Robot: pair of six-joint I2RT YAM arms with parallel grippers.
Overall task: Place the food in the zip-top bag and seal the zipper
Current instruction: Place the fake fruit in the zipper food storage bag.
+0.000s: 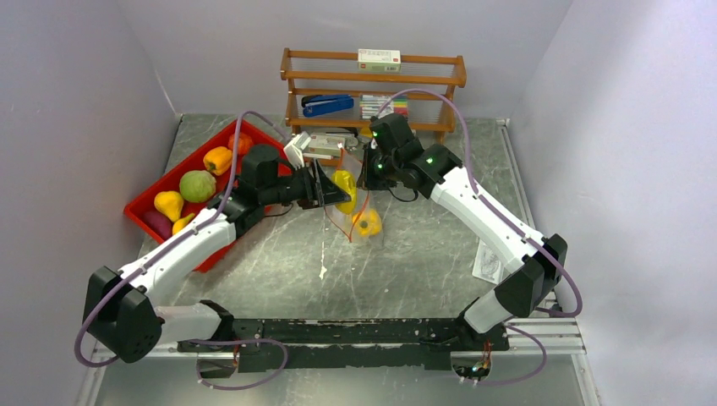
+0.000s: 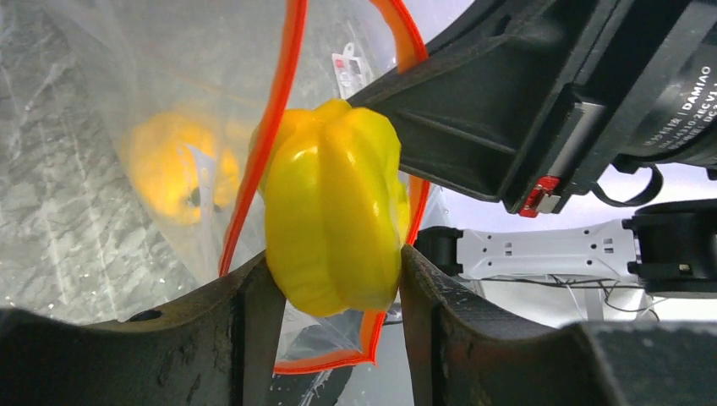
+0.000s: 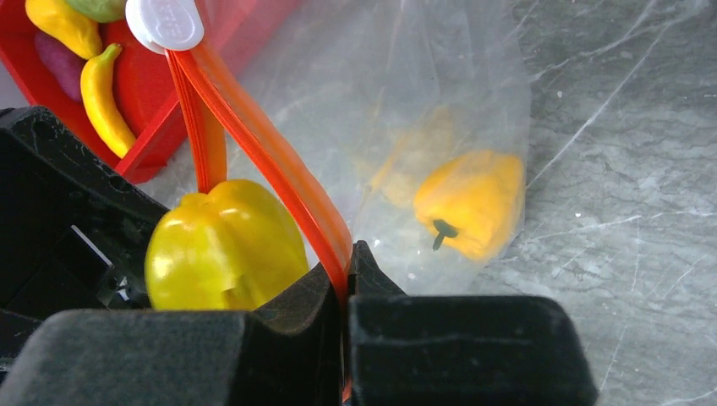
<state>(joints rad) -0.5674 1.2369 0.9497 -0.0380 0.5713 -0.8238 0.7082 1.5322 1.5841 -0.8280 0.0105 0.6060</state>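
One yellow pepper (image 2: 334, 207) sits at the mouth of the zip-top bag (image 3: 406, 101), pinched across its sides by the fingers (image 2: 254, 313) of the left gripper (image 2: 334, 283). The zipper (image 2: 270, 135), a red-orange strip, loops round the toy in the left wrist view with one lip on each side. By that, the pepper looks to be in the opening but not yet down in the pouch.

The right gripper (image 3: 345, 275) has its fingers pressed together on one lip of the strip and holds the mouth up off the counter (image 1: 423, 254). The clear pouch hangs from that pinch, its long axis running from the raised mouth down to the stone. A white slider tab (image 3: 165, 21) rides at the strip's far end. A second, orange-yellow pepper (image 3: 469, 203) lies at the bottom of the bag.

What matters for the coming move is that the pouch's depth lies below and beyond the held pepper, away from the left fingers, so letting go there should drop it inside.

An orange pepper (image 1: 217, 159), green fruit (image 1: 197, 185), pear (image 1: 168, 204) and banana (image 3: 101, 89) wait in the red tray (image 1: 135, 211); the left arm is the nearer to it. A wooden shelf (image 1: 431, 82) stands at the back.
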